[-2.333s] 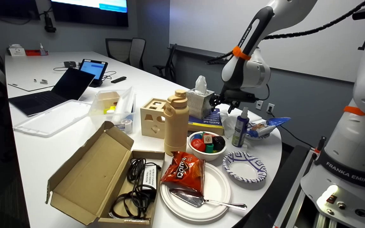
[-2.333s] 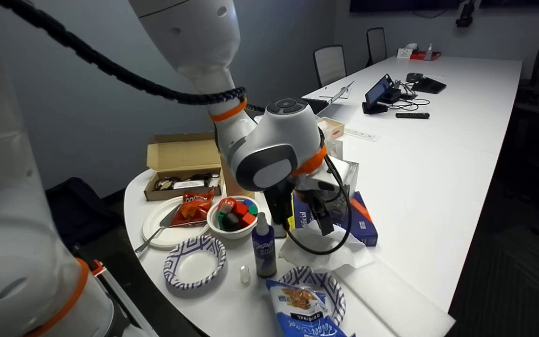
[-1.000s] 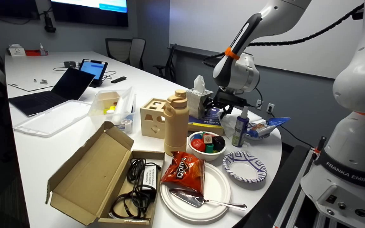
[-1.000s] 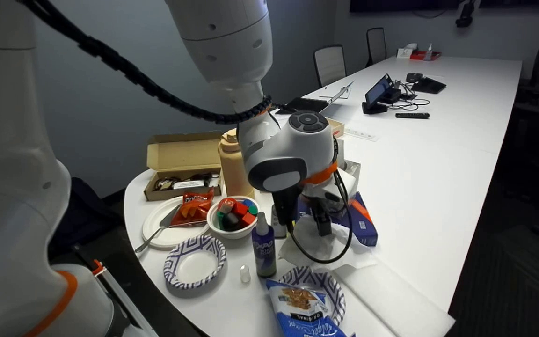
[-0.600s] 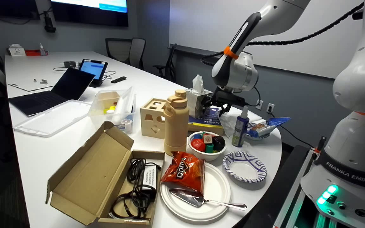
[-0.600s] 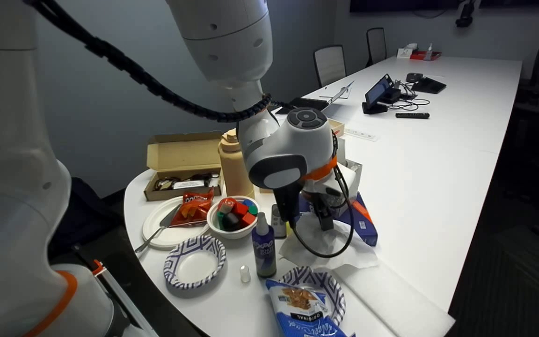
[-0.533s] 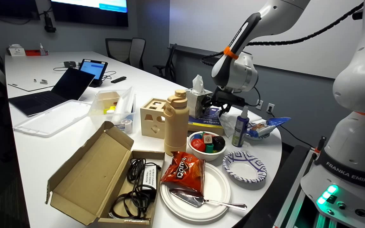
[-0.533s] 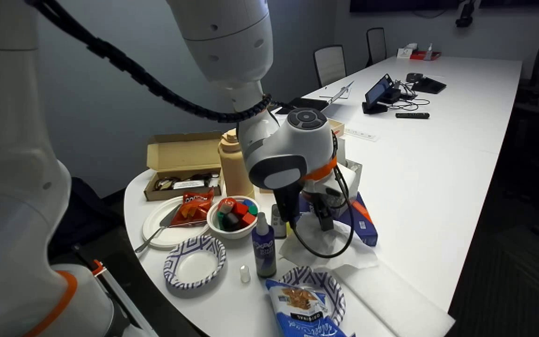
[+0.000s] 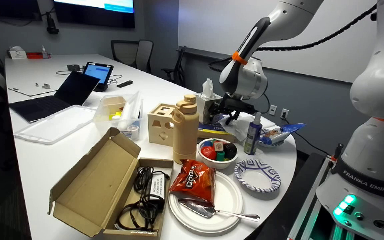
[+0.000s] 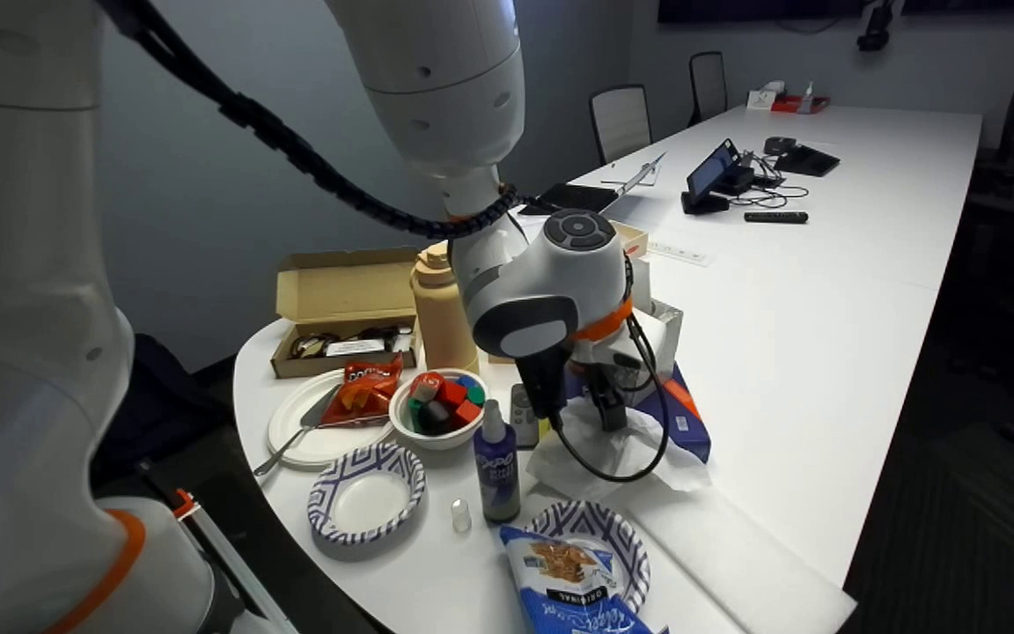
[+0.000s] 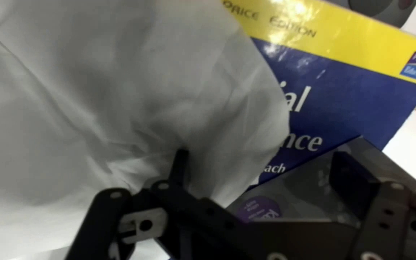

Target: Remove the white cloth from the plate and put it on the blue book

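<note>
The white cloth (image 11: 114, 90) is spread over part of the dark blue book (image 11: 341, 90) with a yellow band, and hangs past its edge in an exterior view (image 10: 604, 458). My gripper (image 11: 262, 164) stands open. One finger (image 11: 180, 164) presses into the cloth, with creases around its tip. The far finger (image 11: 349, 173) is beside the tissue box, and nothing is clasped between them. From outside, the gripper (image 9: 222, 117) is low over the book, beside the tissue box. The blue-and-white patterned plate (image 9: 258, 178) holds nothing.
A tissue box (image 9: 205, 104) stands on the book. Close by are a spray bottle (image 9: 252, 136), a bowl of blocks (image 9: 217, 164), a tan bottle (image 9: 186, 133) and a grey remote (image 10: 523, 412). A blue snack bag (image 10: 573, 586) lies on another patterned plate (image 10: 635, 546).
My gripper has come down and shifted toward the tissue box, staying open. The cloth's edge has been pushed further across the book, covering more of its title.
</note>
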Action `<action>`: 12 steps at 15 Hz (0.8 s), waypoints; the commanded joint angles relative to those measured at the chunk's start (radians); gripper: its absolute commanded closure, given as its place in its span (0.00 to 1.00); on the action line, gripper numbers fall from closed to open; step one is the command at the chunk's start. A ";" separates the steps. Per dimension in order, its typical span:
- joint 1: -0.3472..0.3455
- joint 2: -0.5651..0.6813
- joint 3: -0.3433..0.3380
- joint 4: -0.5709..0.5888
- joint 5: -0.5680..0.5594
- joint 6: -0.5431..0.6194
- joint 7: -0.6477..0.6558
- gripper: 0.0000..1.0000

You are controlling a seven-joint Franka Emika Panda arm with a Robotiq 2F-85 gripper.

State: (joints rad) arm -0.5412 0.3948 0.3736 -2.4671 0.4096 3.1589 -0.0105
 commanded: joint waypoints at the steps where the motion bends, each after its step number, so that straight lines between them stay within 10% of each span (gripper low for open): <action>1: 0.007 -0.045 -0.029 -0.029 -0.014 -0.014 -0.013 0.00; 8: -0.088 -0.282 0.101 -0.156 0.023 -0.110 -0.060 0.00; 12: -0.006 -0.489 -0.017 -0.284 -0.174 -0.214 0.103 0.00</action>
State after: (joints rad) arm -0.5820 0.1027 0.4226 -2.6199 0.3794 3.0241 -0.0290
